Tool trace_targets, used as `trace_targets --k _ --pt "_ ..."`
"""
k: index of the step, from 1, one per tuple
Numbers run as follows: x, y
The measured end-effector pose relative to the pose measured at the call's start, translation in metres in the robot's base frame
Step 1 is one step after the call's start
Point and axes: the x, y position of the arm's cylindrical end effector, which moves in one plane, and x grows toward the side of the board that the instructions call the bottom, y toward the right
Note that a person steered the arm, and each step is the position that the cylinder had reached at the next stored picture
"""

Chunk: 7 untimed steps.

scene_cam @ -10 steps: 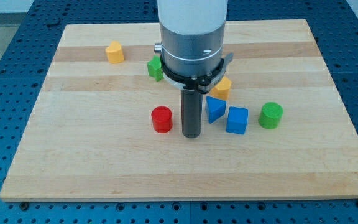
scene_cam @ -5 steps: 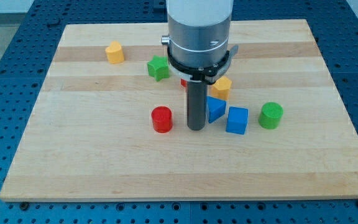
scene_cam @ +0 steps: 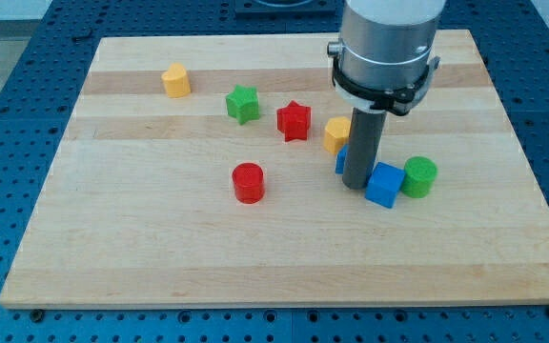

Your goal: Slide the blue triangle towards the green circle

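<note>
Blue triangle (scene_cam: 340, 160) mostly behind my tip (scene_cam: 355, 185)

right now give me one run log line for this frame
my tip: touching blue cube's left | blue triangle: mostly hidden behind rod | green circle: touching cube's right | task: triangle not yet at circle
</note>
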Motion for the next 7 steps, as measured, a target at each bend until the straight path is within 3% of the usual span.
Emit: trace_targets --k 2,4,7 --pt "0.008 -0.052" --pt "-0.032 -0.052" --pt "-0.027 -0.002"
